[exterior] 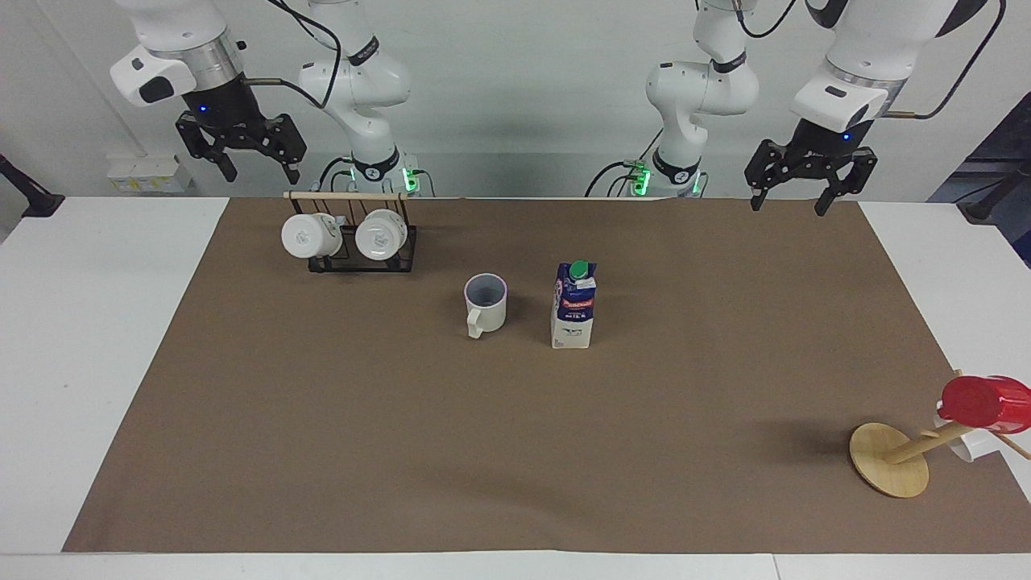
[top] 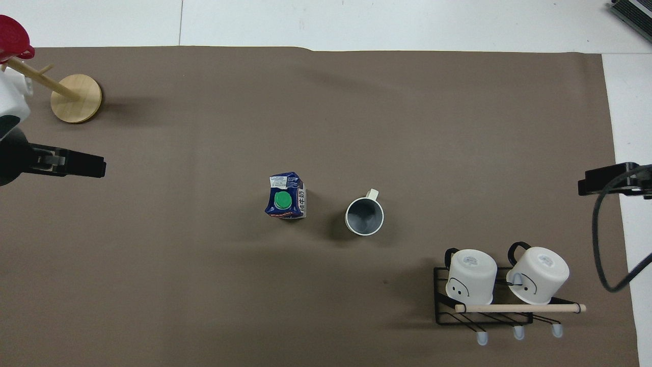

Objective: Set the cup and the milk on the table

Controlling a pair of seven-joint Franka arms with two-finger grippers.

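At the top of the facing view, the right gripper [exterior: 241,151] hangs in the air at upper left, over the white edge of the table [exterior: 97,322] near the robots' end, its jaws spread apart and empty; this arm waits. Just below it in the frame, a black wire mug rack [exterior: 354,242] with a wooden rod stands on the brown paper sheet [exterior: 515,451], holding two white mugs [exterior: 304,234] tipped on their sides.

At upper right of the facing view, the left gripper [exterior: 809,171] hovers above the corner of the brown sheet, jaws released and holding nothing. In the overhead view it shows at the left edge of the frame [top: 76,164].

Near the middle of the frame, the cream-white cup [exterior: 486,304] stands upright on the sheet, its handle turned toward the bottom of the facing view and its inside greyish. The milk carton [exterior: 574,304] stands upright just beside it, toward the left arm's end of the table, green cap on top; the two are close but apart.

At lower right of the facing view, a wooden mug tree [exterior: 890,459] leans on its round base, carrying a red cup [exterior: 984,402] and a white mug [exterior: 966,443] partly hidden beneath it.
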